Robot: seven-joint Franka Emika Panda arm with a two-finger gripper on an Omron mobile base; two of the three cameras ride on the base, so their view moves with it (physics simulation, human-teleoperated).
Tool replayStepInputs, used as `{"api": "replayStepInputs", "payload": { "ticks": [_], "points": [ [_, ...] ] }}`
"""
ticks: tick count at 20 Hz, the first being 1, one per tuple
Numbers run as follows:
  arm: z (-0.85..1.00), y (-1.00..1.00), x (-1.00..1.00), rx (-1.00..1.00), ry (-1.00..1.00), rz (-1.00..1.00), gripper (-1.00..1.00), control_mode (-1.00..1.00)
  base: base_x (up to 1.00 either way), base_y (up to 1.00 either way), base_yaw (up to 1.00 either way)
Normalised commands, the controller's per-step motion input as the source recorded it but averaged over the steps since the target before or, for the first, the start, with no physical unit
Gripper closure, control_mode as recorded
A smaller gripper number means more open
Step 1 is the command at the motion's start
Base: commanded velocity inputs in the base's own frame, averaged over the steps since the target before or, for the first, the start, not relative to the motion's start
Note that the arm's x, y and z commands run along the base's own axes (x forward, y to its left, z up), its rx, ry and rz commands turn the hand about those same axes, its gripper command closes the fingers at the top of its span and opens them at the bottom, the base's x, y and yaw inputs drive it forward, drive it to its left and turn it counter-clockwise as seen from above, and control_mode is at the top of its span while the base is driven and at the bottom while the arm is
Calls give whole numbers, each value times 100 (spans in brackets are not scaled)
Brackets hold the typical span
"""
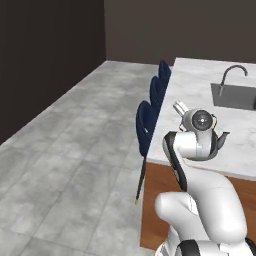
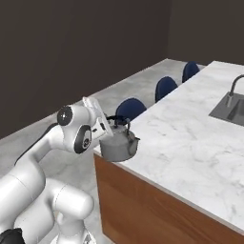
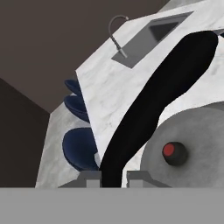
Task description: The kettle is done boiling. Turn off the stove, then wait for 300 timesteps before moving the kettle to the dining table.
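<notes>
Two fingers (image 3: 112, 176) pinch the kettle (image 2: 119, 145) by its black handle (image 3: 157, 105) at the marble surface (image 2: 190, 143) corner, near three blue chairs (image 2: 130, 109).

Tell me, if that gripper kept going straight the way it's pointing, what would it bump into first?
The gripper, already shut on the squat grey metal kettle's black arched handle, points past it at the white marble table top; likely that, though depth is unclear.

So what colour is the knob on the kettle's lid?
Black with a red centre, clearest in the hand view: small round lid knob.
</notes>
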Motion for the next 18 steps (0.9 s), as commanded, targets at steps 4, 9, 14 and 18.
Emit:
{"api": "replayStepInputs", "payload": {
  "ticks": [4, 9, 14, 18],
  "points": [
    [0, 0, 0, 0, 0, 0, 100, 100, 61, 0, -17],
    [0, 0, 0, 0, 0, 0, 100, 100, 56, 0, -15],
    [0, 0, 0, 0, 0, 0, 100, 100, 32, 13, -5],
    [0, 0, 0, 0, 0, 0, 100, 100, 3, 1, 0]
  ]
}}
